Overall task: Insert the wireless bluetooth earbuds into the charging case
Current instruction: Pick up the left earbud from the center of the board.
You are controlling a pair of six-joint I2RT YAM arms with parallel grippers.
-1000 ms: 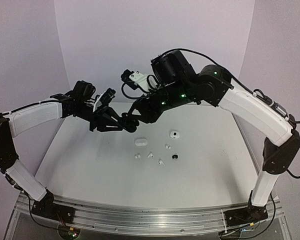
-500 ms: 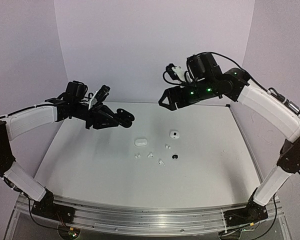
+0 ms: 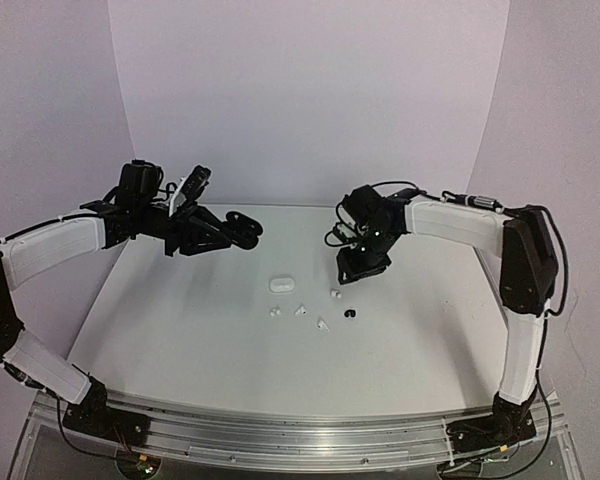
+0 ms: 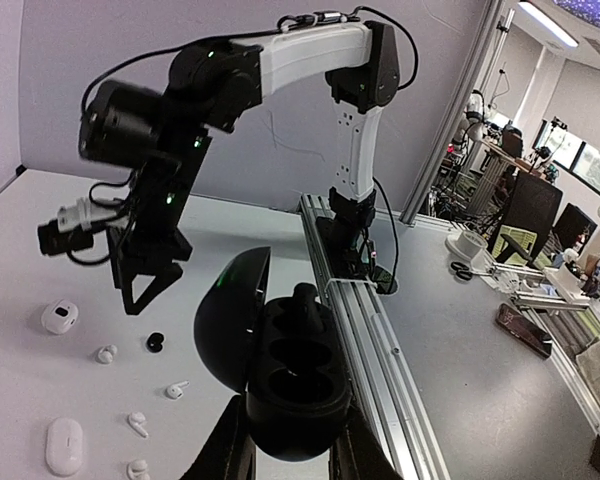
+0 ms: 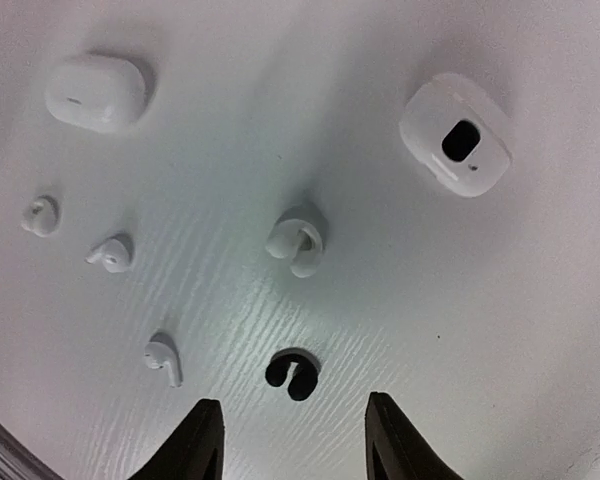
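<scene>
clamped shut, in the left gripper [image 4: 285,460], on the lower shell of a black charging case [image 4: 290,395]. held up off the worktop [image 3: 180,330] over its far left part, lid [image 4: 230,320] swung back, likely to leave the hollows facing up for loading. looks to carry one dark bud [image 4: 305,300] in the far hollow, the nearer hollows bare.

parted and empty at the right gripper [image 5: 293,440], tips pointing down near the middle of the worktop. frames a black earbud [image 5: 290,372] lying loose just ahead of the gap, seemingly lined up for a pinch. beyond that, a white hooked bud [image 5: 298,240]; off to one side, three white buds [image 5: 110,253] in a loose row. toward the far edge, a white pill-shaped case [image 5: 95,92] and a small white case [image 5: 457,135], well apart.
</scene>
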